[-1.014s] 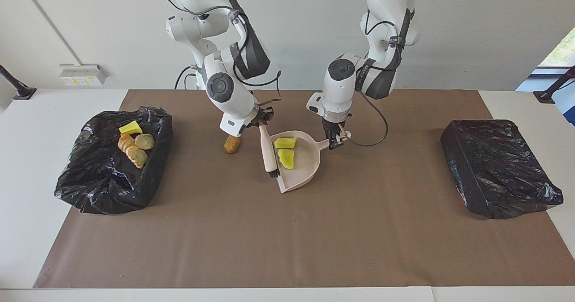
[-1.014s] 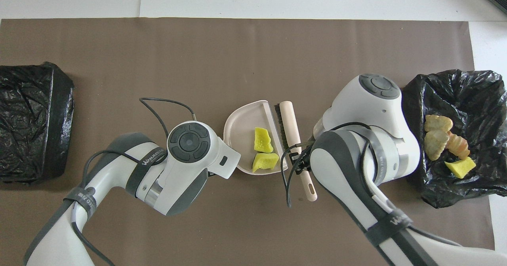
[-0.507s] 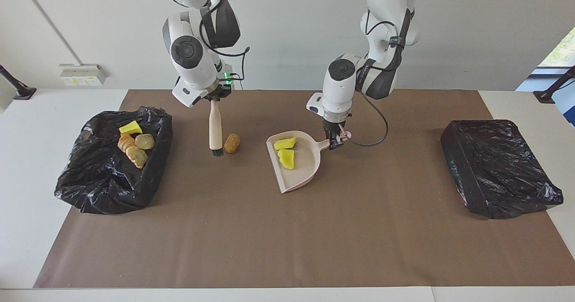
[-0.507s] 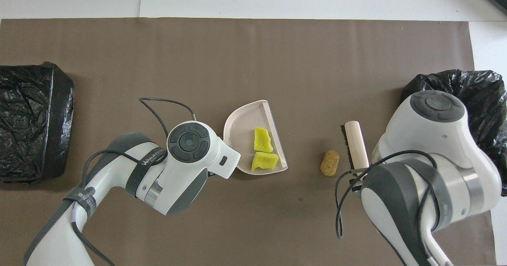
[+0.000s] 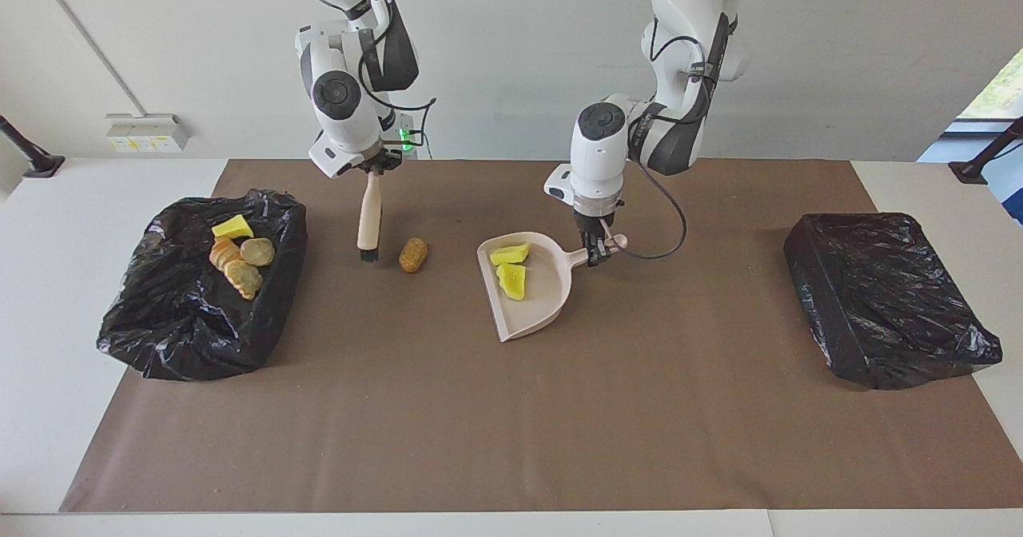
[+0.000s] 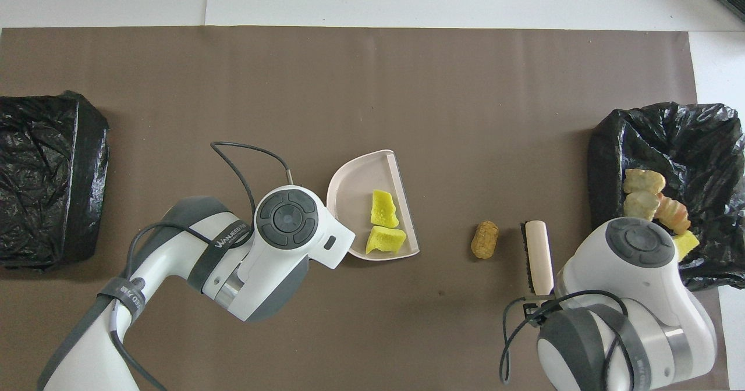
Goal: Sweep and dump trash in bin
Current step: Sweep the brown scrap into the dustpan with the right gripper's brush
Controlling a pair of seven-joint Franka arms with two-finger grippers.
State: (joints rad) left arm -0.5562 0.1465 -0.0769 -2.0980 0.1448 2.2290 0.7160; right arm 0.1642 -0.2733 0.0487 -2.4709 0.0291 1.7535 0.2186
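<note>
Two bright yellow sponge chunks (image 5: 509,269) lie in your pale pink dustpan (image 5: 540,304), gripped by the left hand (image 5: 595,254); your right hand (image 5: 372,167) grips the light wooden brush (image 5: 368,221), bristles beside a tan-brown lump (image 5: 412,255).

Right arm: comes down from its base, forearm near vertical, wrist slanting down. Right gripper (image 5: 372,171) raised over the worktop toward the right arm's end, near the robots' edge, fingers clamped on the brush (image 5: 368,219) handle, which hangs bristles-down.

Left arm: elbow bent, forearm vertical over mid-worktop, wrist down. Left gripper (image 5: 595,251) low, fingers pinched on the dustpan (image 5: 551,293) handle. Its wrist hides the grip in the overhead view.
</note>
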